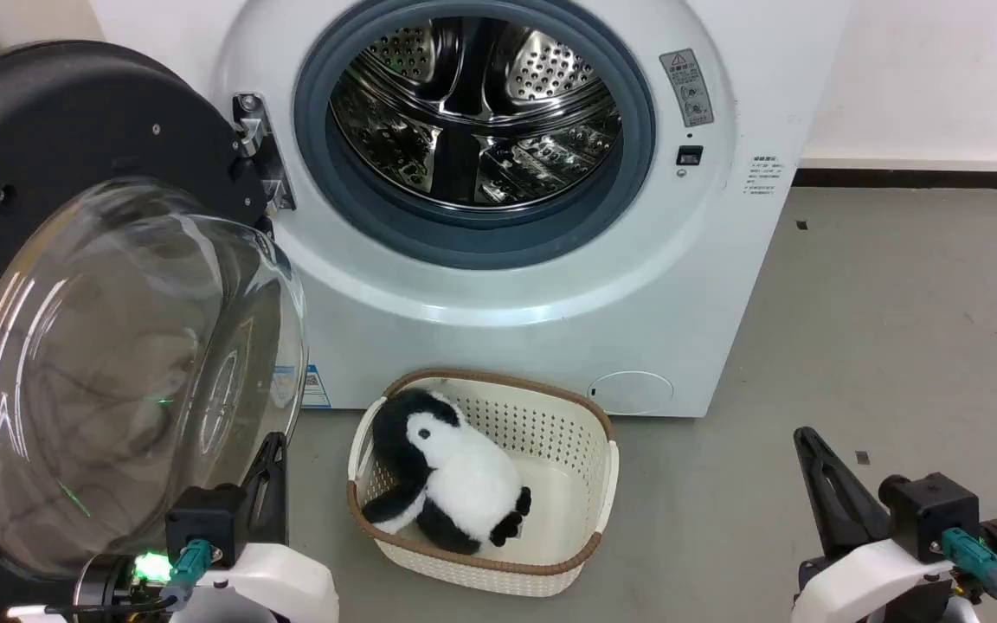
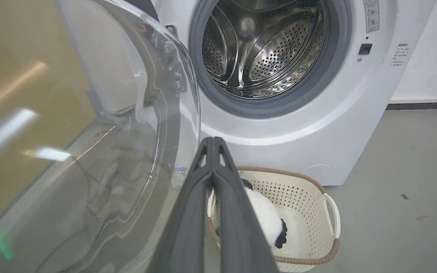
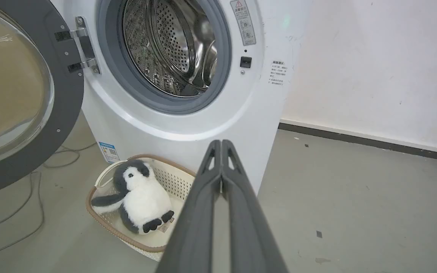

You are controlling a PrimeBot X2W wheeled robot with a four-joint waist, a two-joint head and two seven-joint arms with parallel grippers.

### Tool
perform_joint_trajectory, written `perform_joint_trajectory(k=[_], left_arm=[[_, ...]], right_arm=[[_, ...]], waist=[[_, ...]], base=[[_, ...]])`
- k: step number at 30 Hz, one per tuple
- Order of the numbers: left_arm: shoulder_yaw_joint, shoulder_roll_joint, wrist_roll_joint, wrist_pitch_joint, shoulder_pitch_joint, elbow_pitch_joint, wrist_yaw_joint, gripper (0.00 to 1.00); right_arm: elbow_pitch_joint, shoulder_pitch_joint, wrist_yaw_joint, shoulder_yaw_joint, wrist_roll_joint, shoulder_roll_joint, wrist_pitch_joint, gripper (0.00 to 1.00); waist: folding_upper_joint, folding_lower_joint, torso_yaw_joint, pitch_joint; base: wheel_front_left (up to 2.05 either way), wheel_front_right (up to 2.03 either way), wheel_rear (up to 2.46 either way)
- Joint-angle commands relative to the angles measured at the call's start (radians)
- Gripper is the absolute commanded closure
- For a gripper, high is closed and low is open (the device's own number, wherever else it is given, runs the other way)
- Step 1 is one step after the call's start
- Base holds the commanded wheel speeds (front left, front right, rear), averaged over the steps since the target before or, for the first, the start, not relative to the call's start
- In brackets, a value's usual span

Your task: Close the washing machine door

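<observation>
The washing machine door [image 1: 57,156] stands swung wide open on the machine's left hinge, its glossy black ring around a bulging clear glass window [image 1: 126,372]. It also fills the left of the left wrist view as the door [image 2: 120,125] and shows at the left of the right wrist view as the door [image 3: 25,94]. My left gripper [image 1: 272,446] is shut and empty, its tips just right of the glass bowl's lower edge. My right gripper [image 1: 803,437] is shut and empty at the lower right, over bare floor. The steel drum opening [image 1: 472,112] is uncovered.
A cream basket [image 1: 581,450] holding a black-and-white penguin plush [image 1: 455,476] sits on the grey floor right in front of the machine, between my two grippers. Cables lie on the floor under the door. A white wall with a dark skirting runs at the right.
</observation>
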State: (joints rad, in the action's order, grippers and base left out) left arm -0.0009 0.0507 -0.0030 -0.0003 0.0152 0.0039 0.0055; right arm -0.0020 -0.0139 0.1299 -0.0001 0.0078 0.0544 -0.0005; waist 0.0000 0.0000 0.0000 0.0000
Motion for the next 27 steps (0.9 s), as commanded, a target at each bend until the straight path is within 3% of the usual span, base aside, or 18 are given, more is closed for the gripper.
perform_joint_trajectory(k=[1, 19, 20, 27], left_arm=[[0.001, -0.001, 0.003, 0.000, -0.015, -0.004, -0.005, 1.00], [0.001, -0.001, 0.003, 0.000, -0.015, -0.004, -0.005, 1.00], [0.000, 0.000, 0.000, 0.000, 0.000, 0.000, 0.000, 0.00], [-0.004, 0.000, 0.002, -0.008, 0.000, 0.003, 0.010, 0.00]], right_arm=[[0.002, 0.014, 0.001, 0.000, -0.008, -0.004, 0.000, 1.00], [0.002, 0.014, 0.001, 0.000, -0.008, -0.004, 0.000, 1.00], [0.000, 0.000, 0.000, 0.000, 0.000, 0.000, 0.000, 0.00], [0.001, 0.000, 0.000, -0.005, 0.003, 0.000, -0.008, 0.00]], waist=[[0.0000, 0.0000, 0.000, 0.000], [0.0000, 0.0000, 0.000, 0.000], [0.0000, 0.0000, 0.000, 0.000], [0.0000, 0.0000, 0.000, 0.001]], base=[[0.00, 0.00, 0.00], [0.00, 0.00, 0.00], [0.00, 0.00, 0.00], [0.00, 0.00, 0.00]])
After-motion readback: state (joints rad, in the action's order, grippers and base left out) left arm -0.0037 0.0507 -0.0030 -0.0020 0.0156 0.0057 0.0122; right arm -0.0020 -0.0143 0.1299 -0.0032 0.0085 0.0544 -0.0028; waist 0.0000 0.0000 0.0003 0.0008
